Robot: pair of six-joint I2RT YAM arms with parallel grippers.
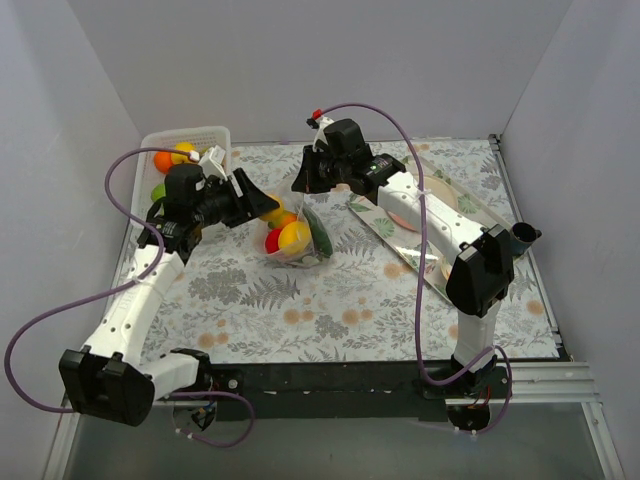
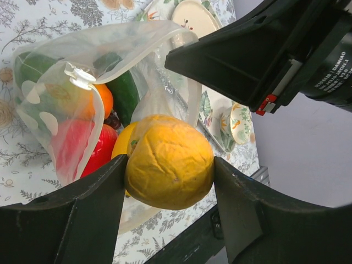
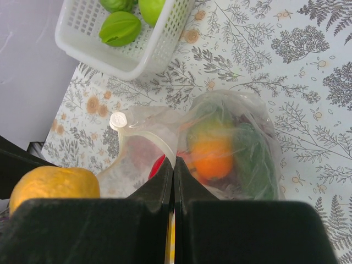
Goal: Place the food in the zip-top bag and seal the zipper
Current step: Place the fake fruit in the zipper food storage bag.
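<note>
My left gripper (image 2: 170, 176) is shut on a round yellow fruit (image 2: 169, 161), held just in front of the open mouth of the polka-dot zip-top bag (image 2: 60, 110). My right gripper (image 3: 174, 165) is shut on the bag's zipper strip (image 3: 148, 137), holding the mouth up, with the white slider (image 3: 117, 120) to its left. Inside the bag (image 3: 236, 143) lie an orange fruit (image 3: 212, 154), a red fruit (image 2: 102, 148), another yellow fruit and a green cucumber (image 2: 124, 93). In the top view the bag (image 1: 300, 245) sits mid-table between the left gripper (image 1: 262, 205) and the right gripper (image 1: 305, 195).
A white slotted basket (image 1: 185, 140) at the back left holds orange, yellow and green fruits (image 3: 120, 28). A shiny tray (image 1: 440, 220) with a beige plate (image 2: 192, 16) lies at the right, under the right arm. Grey walls close in the table on three sides.
</note>
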